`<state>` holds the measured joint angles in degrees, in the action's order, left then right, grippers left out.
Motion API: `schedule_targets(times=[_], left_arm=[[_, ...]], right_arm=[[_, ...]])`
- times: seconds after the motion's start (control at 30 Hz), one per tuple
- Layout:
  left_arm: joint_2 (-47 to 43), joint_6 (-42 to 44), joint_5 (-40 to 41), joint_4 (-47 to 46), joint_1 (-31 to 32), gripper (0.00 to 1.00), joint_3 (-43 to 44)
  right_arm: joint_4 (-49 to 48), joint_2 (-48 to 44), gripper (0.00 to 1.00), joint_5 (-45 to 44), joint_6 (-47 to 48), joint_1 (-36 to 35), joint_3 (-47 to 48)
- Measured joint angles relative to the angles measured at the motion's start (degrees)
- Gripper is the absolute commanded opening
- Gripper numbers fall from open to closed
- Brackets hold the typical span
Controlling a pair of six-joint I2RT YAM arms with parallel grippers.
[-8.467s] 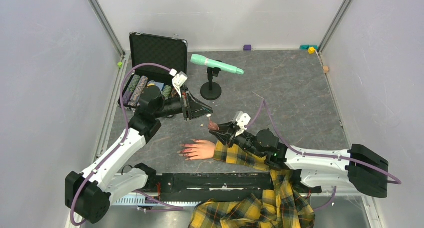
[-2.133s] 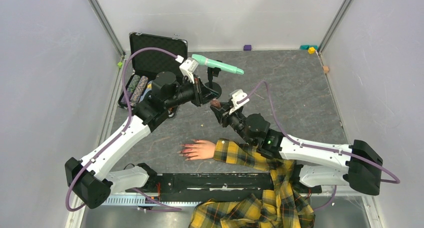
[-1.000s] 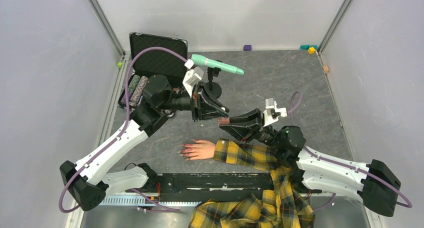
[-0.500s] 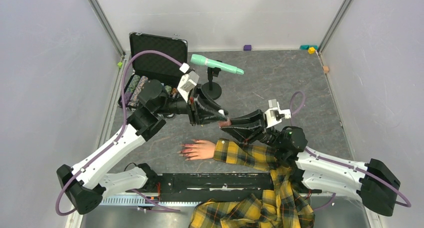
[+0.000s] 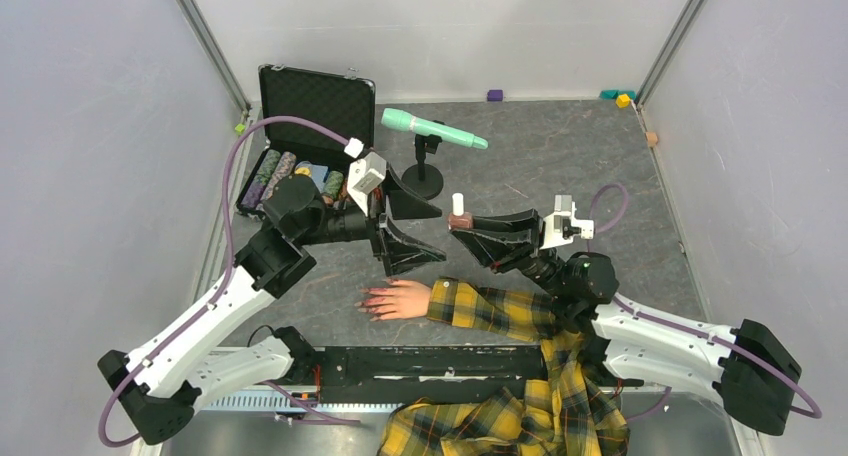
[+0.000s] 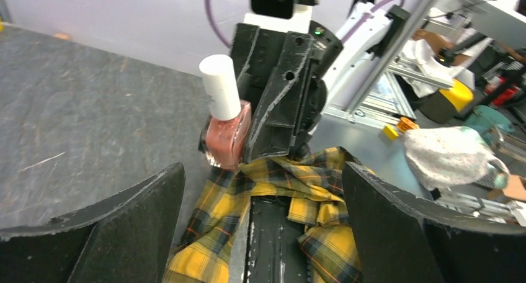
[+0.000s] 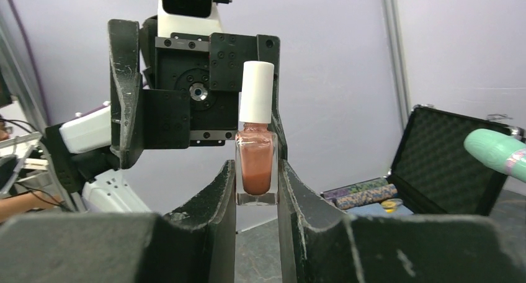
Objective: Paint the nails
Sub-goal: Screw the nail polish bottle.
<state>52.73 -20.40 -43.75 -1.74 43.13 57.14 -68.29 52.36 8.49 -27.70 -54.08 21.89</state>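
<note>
Right wrist view: pinching polish bottle (image 7: 255, 165) tight in right gripper (image 7: 256, 174), white cap (image 7: 257, 90) on. Next, probably: close wide-open left gripper (image 5: 425, 231) on cap, twist off.

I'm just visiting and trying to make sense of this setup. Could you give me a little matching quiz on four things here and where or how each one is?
Things:
1 polish bottle
2 left gripper
3 mannequin hand
4 black case

States:
A lying flat, nails red-pink
B lid up, far left
C pinched upright in the right gripper
D wide open, empty

Pairs: 1-C, 2-D, 3-A, 4-B
</note>
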Motion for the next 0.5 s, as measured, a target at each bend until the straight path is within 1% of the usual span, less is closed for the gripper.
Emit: schedule_targets(times=[0.17,0.3,0.4,0.5], left_arm=[[-0.5,1.9,5.3,3.8,-0.2,1.00,0.0],[-0.8,1.9,11.9,6.0,-1.2,1.00,0.0],[-0.7,1.4,16.9,7.0,-3.9,1.00,0.0],[0.5,-0.4,18.1,7.2,-7.5,1.00,0.0]], right_arm=[[2.5,-0.1,0.00,-2.9,4.1,0.0,0.0],[5.3,1.1,0.00,-7.6,9.2,-1.2,0.0],[7.5,3.9,0.00,-12.4,13.7,-3.8,0.0],[9.6,6.7,0.00,-16.8,17.6,-6.8,0.2]])
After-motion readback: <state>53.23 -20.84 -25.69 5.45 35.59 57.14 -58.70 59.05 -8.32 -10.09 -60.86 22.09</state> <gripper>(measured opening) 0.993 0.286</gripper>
